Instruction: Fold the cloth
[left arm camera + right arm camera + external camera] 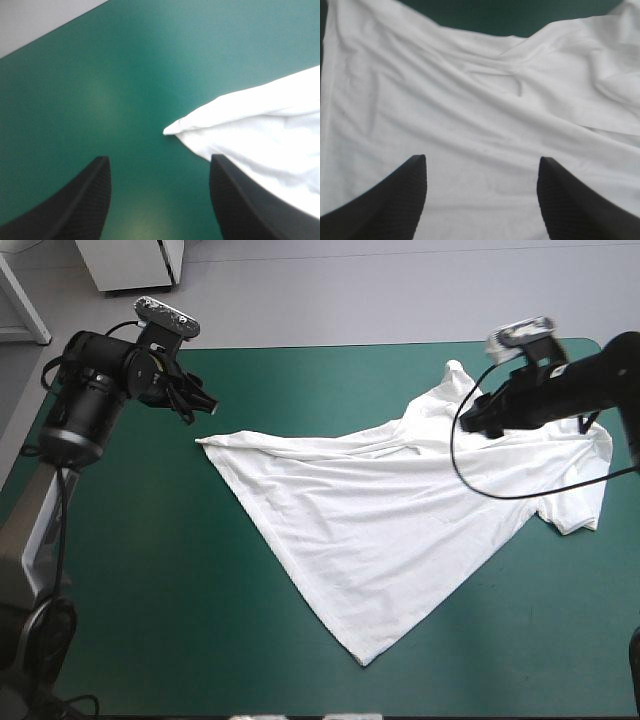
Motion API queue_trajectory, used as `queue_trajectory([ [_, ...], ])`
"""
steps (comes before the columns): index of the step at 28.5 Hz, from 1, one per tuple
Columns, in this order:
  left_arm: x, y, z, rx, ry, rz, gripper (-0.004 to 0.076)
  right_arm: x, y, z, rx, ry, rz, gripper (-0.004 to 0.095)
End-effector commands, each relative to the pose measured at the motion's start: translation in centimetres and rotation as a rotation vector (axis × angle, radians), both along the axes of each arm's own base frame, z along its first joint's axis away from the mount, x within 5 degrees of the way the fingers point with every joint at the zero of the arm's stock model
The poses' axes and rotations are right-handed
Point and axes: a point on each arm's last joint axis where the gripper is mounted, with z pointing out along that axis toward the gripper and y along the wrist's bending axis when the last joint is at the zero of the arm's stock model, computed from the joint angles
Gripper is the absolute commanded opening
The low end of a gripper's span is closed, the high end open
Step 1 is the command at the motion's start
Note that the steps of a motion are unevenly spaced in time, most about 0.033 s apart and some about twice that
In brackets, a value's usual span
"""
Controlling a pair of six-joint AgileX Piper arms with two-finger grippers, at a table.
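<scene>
**Cloth, cover and finger surfaces at the table**

We read the T-shirt (400, 530) as thin white cloth, matt and soft, lying in long shallow creases, with finer wrinkles and a stitched seam showing in the right wrist view. The teal-green cover (150, 590) looks smooth and even, and we note only a faint, soft sheen on it in the left wrist view. On the left gripper (159, 157) we see black fingers (85, 200) with a finely ribbed, matt face that looks rubbery. The right gripper (481, 157) shows the same close ribbing, without gloss.
</scene>
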Motion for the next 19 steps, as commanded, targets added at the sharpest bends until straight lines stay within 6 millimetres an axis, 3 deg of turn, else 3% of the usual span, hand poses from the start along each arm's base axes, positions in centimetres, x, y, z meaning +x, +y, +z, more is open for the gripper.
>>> queue_trajectory([
  [1, 2.0, 1.7, 0.5, -0.086, -0.049, 0.029, 0.0430, -2.7, 3.5, 0.7, -0.054, -0.019, 0.101, 0.0603],
  [6, 5.1, 4.1, -3.5, -0.149, 0.066, 0.085, 0.0430, -4.9, 7.9, -1.0, -0.107, 0.032, 0.236, 0.0603],
  [9, 6.3, 4.2, -5.6, -0.171, 0.124, 0.066, 0.0430, -5.6, 9.3, -1.4, -0.111, 0.047, 0.281, 0.0604],
  [19, 9.9, 3.5, -12.5, -0.193, 0.255, 0.035, 0.0430, -5.7, 9.8, -1.5, -0.113, 0.039, 0.296, 0.0563],
])
